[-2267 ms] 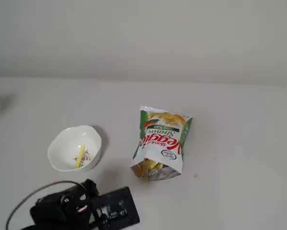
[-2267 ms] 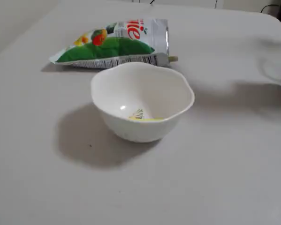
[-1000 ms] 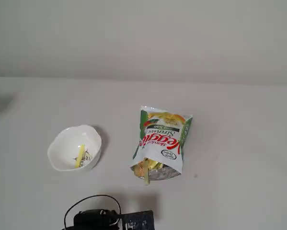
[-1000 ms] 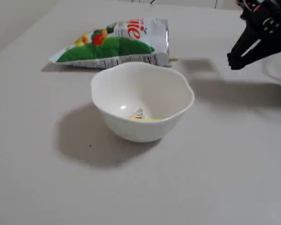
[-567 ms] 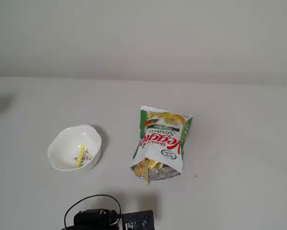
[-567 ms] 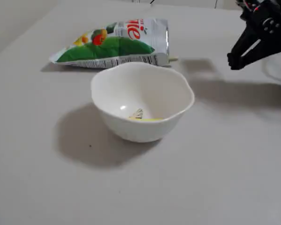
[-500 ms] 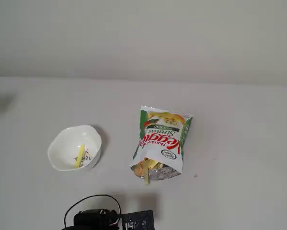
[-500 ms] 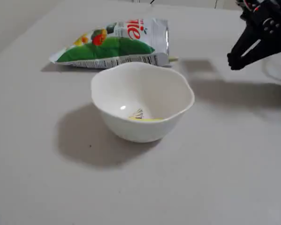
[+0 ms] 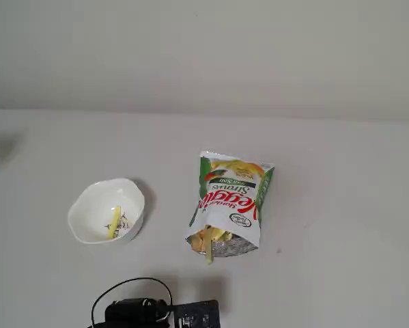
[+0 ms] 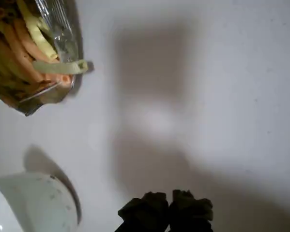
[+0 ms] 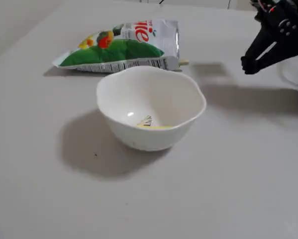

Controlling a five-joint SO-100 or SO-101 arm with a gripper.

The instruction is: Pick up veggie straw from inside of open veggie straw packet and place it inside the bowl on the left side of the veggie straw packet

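Straw (image 9: pixel 114 221) down in the bowl (image 9: pixel 88 205), folks: pale yellow, lying across the white bottom right by the little dark floral mark. From the low fixed view the same straw (image 11: pixel 156 126) shows as a thin yellow line at the foot of the bowl (image 11: pixel 181 94) wall.

Packet (image 9: pixel 229 198) lies flat on the table (image 9: pixel 341 205), to the right of the bowl in the high fixed view, apart from it, open silvery mouth toward the bottom edge. More straws (image 9: pixel 211 239) crowd that mouth, one poking out past the lip. Wrist view has the mouth of the packet (image 10: pixel 62 29) top left, orange and yellow straws (image 10: pixel 23 43) packed in, one pale piece lying crosswise at the opening.

Gripper (image 11: pixel 249 64) hangs off to the right in the low fixed view, above the table, well clear of bowl and packet. Its black fingertips (image 10: pixel 183 205) sit pressed together at the bottom of the wrist view, clenched on nothing, with the bowl (image 10: pixel 48 203) at lower left.
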